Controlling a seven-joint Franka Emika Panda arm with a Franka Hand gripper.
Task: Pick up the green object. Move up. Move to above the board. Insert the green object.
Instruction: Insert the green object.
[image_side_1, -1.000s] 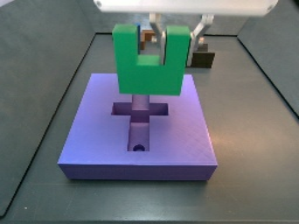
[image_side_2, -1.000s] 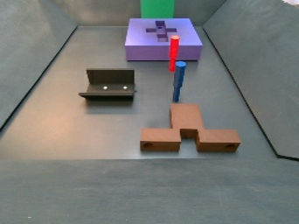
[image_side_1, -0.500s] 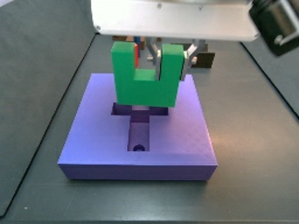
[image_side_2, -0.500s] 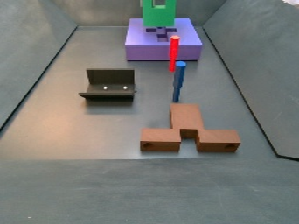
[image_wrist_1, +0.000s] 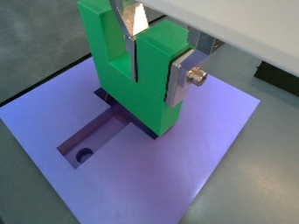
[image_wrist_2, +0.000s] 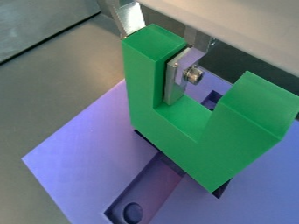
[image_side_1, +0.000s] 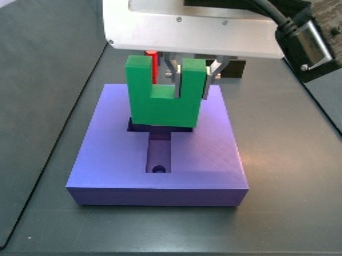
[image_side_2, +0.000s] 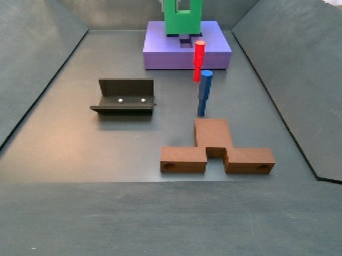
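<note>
the green object (image_wrist_1: 135, 74) sits clamped in the gripper (image_wrist_1: 158, 52), its base at the mouth of the board's (image_side_1: 201, 165) cross recess. if you let it tilt, you risk an edge catching the rim and jamming it.

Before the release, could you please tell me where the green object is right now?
The green object is upright in the gripper, directly over the cross-shaped recess in the board; both side views put its base at the recess, at the near end of the floor in one and the far end in the other.
</note>
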